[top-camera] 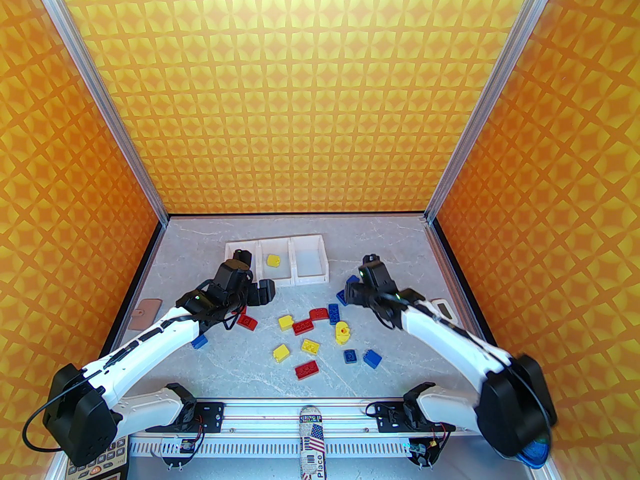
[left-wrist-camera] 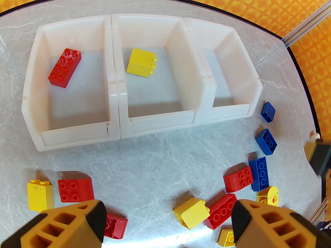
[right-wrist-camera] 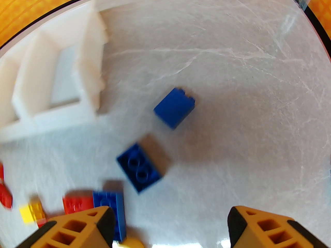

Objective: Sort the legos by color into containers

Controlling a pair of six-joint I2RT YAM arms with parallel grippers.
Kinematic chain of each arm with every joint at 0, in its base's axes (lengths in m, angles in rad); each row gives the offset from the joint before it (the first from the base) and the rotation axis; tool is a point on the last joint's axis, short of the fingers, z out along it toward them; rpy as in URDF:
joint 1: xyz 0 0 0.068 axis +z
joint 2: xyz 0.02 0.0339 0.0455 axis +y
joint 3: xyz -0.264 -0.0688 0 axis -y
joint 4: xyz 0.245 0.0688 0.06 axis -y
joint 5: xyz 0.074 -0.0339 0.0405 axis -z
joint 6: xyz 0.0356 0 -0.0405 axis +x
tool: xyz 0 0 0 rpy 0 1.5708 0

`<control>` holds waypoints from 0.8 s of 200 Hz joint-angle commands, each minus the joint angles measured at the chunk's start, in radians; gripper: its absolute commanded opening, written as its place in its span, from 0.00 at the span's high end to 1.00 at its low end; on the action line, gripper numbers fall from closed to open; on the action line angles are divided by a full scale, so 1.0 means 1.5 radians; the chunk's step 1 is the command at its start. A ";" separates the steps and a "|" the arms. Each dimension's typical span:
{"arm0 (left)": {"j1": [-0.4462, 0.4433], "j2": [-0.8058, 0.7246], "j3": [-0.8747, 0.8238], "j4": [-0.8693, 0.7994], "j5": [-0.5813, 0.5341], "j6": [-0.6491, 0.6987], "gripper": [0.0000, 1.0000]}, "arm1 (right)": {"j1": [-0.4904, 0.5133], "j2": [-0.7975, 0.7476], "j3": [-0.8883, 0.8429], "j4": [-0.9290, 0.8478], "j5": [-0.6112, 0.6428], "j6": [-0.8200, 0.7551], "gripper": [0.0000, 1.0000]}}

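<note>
Walls: three panels, orange with a yellow four-point star lattice. Back wall (top-camera: 320, 93) stands beyond the left gripper (left-wrist-camera: 168, 216) and right gripper (right-wrist-camera: 170, 223); left wall (top-camera: 50, 193) and right wall (top-camera: 575, 193) flank them outboard.
Corner posts: left post (top-camera: 107, 103) and right post (top-camera: 487, 103), aluminium profile.
Tabletop (top-camera: 400, 248): grey marble-look, white veins, beneath both grippers; black edging (top-camera: 142, 268) at its border.
Light: bright, even; pale glare on the tabletop close under each gripper.

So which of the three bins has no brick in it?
The right-end bin, nearest the loose blue bricks. The left one holds a red brick, the middle one a yellow brick.
</note>
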 commanded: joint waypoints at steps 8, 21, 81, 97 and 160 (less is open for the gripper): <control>-0.022 -0.011 0.011 -0.010 -0.013 -0.003 0.17 | -0.007 0.112 0.057 0.050 0.005 0.101 0.24; -0.031 -0.017 0.010 -0.011 -0.015 -0.004 0.17 | -0.007 0.164 0.085 0.052 0.012 0.131 0.25; -0.051 -0.048 -0.005 -0.016 -0.022 -0.001 0.17 | -0.008 0.273 0.142 0.058 0.073 0.243 0.26; -0.051 -0.059 -0.012 -0.015 -0.022 0.000 0.17 | -0.008 0.283 0.151 0.056 0.083 0.250 0.26; -0.053 -0.097 -0.025 -0.022 -0.023 0.004 0.17 | -0.016 0.338 0.203 0.043 0.073 0.263 0.27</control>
